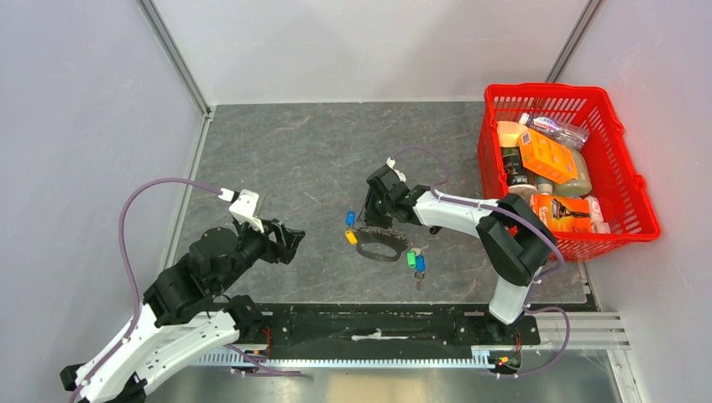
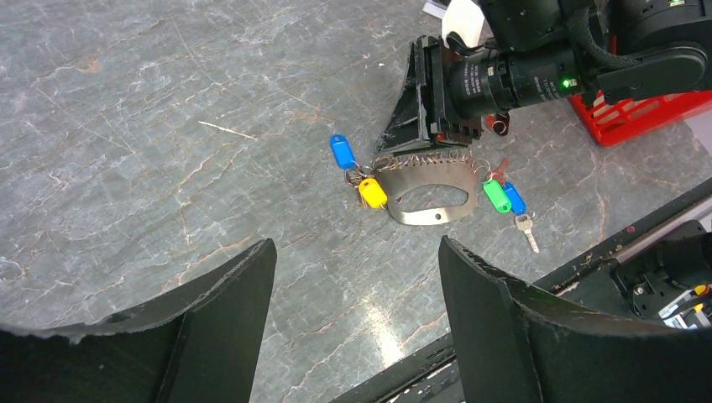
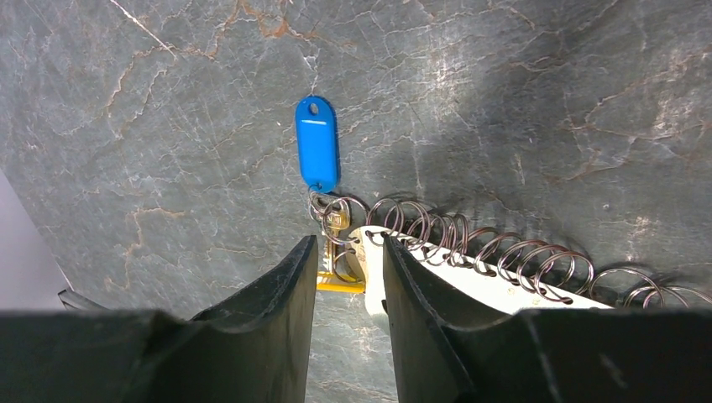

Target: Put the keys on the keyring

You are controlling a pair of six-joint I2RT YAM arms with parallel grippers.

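1. My left gripper [image 1: 288,243]: fingers wide apart, holding nothing, at 9 o'clock of the keyring [image 2: 428,189], well apart from it.
2. My right gripper [image 3: 348,252]: fingers narrowly apart, straddling the ring cluster at the keyring's 9 o'clock end. I cannot tell whether they pinch it.
3. Keyring: silver plate edged with wire rings, flat near the middle of the table [image 1: 277,151].
4. Blue-tagged key [image 3: 317,143] and yellow-tagged key [image 2: 372,193]: at that same end.
5. Green tag [image 2: 496,195], second blue tag [image 2: 515,199], silver key [image 2: 527,232]: at the keyring's 4 o'clock.
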